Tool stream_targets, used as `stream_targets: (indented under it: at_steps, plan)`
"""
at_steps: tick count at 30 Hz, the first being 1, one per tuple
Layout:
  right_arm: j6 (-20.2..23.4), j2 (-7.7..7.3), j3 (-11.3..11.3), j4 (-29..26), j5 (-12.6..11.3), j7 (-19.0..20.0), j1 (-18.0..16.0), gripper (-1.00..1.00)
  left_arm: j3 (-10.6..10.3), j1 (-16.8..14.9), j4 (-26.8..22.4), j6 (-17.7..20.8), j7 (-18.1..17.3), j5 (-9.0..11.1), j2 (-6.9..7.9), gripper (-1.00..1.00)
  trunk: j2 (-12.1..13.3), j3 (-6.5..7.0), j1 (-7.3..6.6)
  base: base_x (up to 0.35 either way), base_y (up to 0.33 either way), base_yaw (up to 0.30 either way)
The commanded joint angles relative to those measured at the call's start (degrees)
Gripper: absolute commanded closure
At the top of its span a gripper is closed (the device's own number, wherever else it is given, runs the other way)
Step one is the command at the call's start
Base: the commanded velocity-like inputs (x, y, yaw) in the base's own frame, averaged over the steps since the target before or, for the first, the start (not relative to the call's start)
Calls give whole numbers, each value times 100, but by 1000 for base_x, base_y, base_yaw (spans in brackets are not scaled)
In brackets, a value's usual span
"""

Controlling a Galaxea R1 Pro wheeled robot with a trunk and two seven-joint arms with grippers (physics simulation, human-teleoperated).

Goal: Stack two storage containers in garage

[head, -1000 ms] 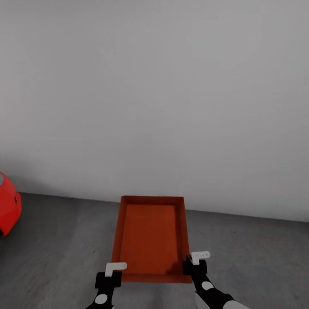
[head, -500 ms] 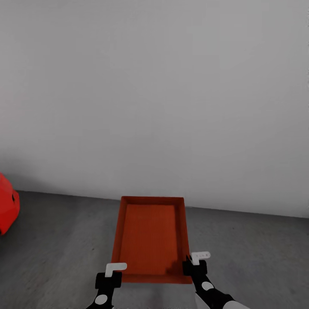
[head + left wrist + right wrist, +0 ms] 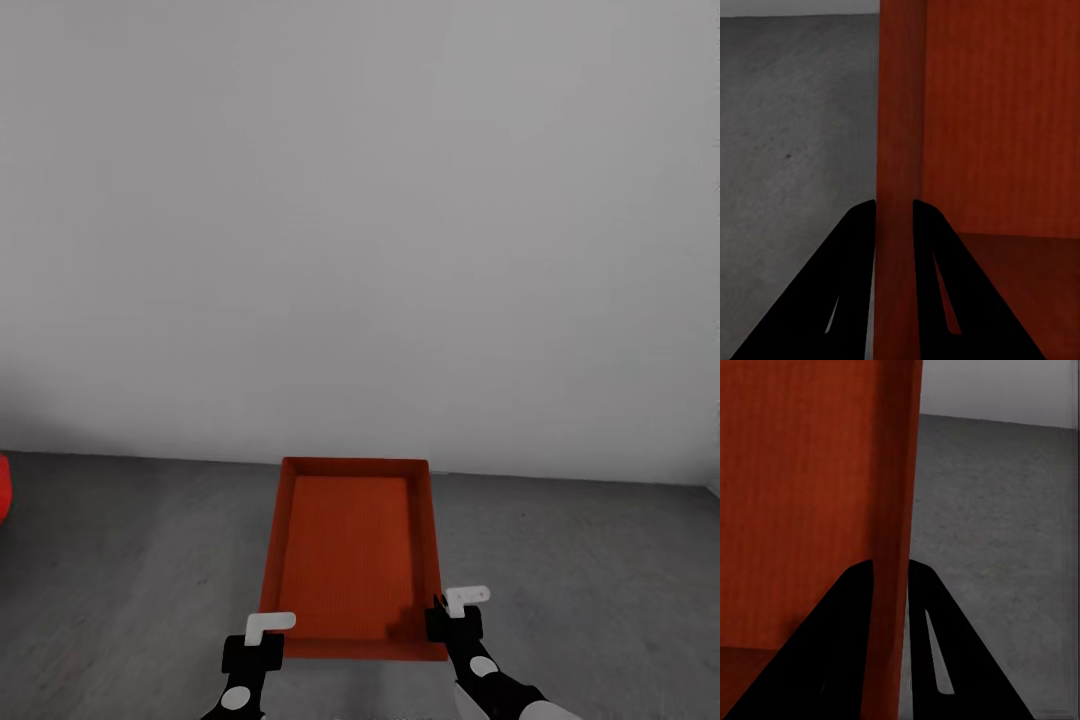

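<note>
Grey concrete floor (image 3: 120, 560) meets a blank white-grey wall (image 3: 360, 200) ahead of me. I've got the storage container (image 3: 352, 550) held out front above it: left gripper (image 3: 894, 214) pinched tight on its left wall, right gripper (image 3: 891, 574) clamped on its right wall, a sliver of red car (image 3: 3, 487) far left

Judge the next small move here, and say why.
Probably keep turning right with the storage container held up. The left gripper and right gripper each clamp a side wall, concrete lies ahead, and no second container shows to stack on.
</note>
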Motion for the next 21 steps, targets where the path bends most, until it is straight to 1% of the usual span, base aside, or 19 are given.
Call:
stream_targets:
  at_steps: [1,9,21]
  plan:
    - [-9,-2,-271,63,-148,-288,-3,100,168,-8,-93,-408,187,532,3,100,-5,-16,0,0,0,-149]
    - [-2,-2,-271,63,-150,-283,-3,100,168,-8,-93,-408,187,532,3,100,-5,-86,0,0,0,-103]
    - [26,-2,-271,63,-150,-283,-3,100,167,-8,-93,-408,187,532,3,100,-5,-196,0,0,0,-6]
